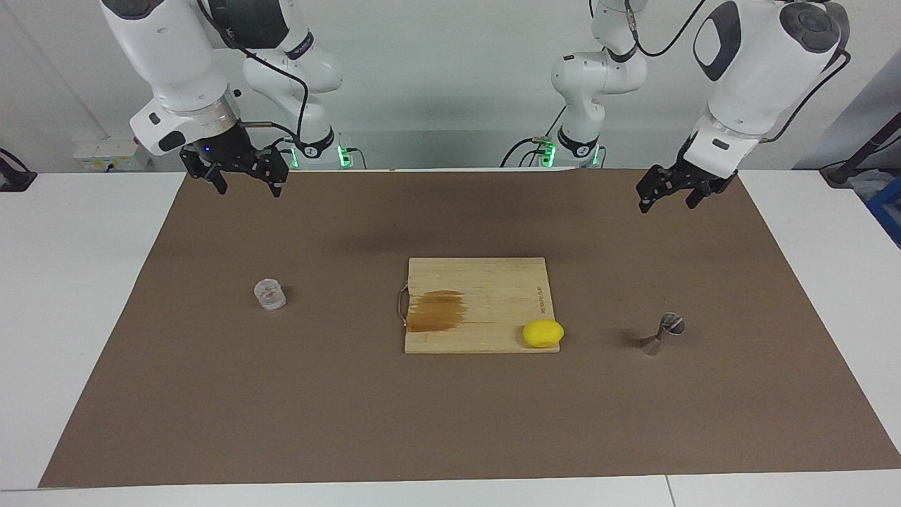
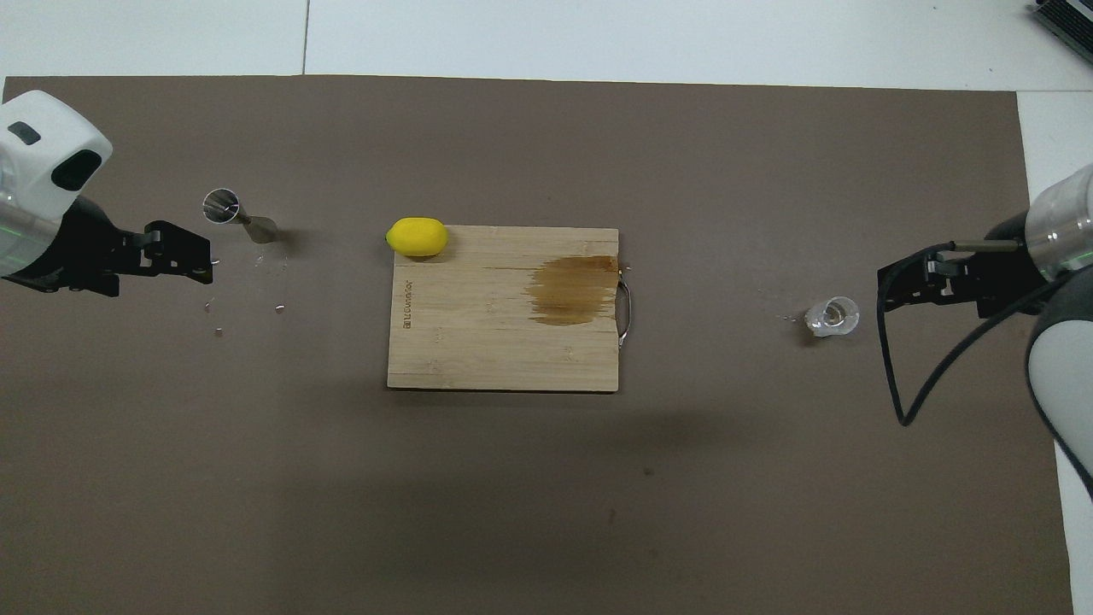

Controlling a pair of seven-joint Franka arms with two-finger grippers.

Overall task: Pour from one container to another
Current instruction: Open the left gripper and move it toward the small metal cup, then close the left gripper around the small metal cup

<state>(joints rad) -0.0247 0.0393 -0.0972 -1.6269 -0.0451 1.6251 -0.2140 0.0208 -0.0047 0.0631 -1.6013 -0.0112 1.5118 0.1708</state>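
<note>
You have the left gripper [image 1: 665, 197] upper right, fingers apart, empty; right gripper [image 1: 246, 181] upper left, likewise; glass [image 1: 269, 294] and jigger [image 1: 662, 333] stand untouched on the mat [image 1: 211, 394].

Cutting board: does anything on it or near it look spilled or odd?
Yes. The cutting board carries a brown streaky stain beside its handle, like a dried spill. Small droplets dot the mat near the steel jigger.

We see a robotics lab: two white arms [image 1: 176, 63] bolted at a white table [image 1: 77, 282] under a brown mat [image 2: 546, 495], cabling along a bare wall, kitchen props staged like a cutting board [image 1: 479, 306].
</note>
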